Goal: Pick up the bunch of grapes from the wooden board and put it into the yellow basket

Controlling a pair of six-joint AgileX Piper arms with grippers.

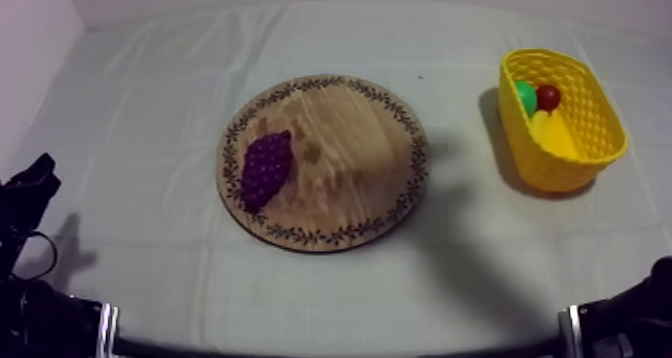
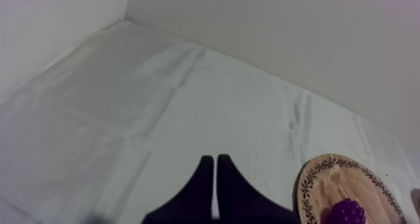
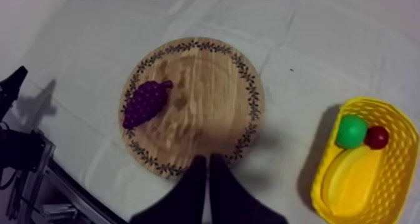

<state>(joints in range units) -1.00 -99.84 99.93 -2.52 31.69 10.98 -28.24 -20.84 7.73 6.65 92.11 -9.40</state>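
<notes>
Grey-white cloth point(image 1: 130, 92) covers the table. The bunch of grapes point(image 1: 266, 168) lies on the wooden board point(image 1: 345, 172), at its left edge, well apart from the yellow basket point(image 1: 565, 167). My left gripper point(image 2: 215, 159) and right gripper point(image 3: 207, 157) each have 2 fingers pressed together on nothing.

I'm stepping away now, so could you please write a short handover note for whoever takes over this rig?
Left gripper: shut on nothing, over bare cloth beside the wooden board.
Right gripper: shut on nothing, above the board's edge.
Bunch of grapes lies on the board; yellow basket holds other toy fruit.
Done: nothing. Left: grasp the grapes, put them into the basket.
</notes>
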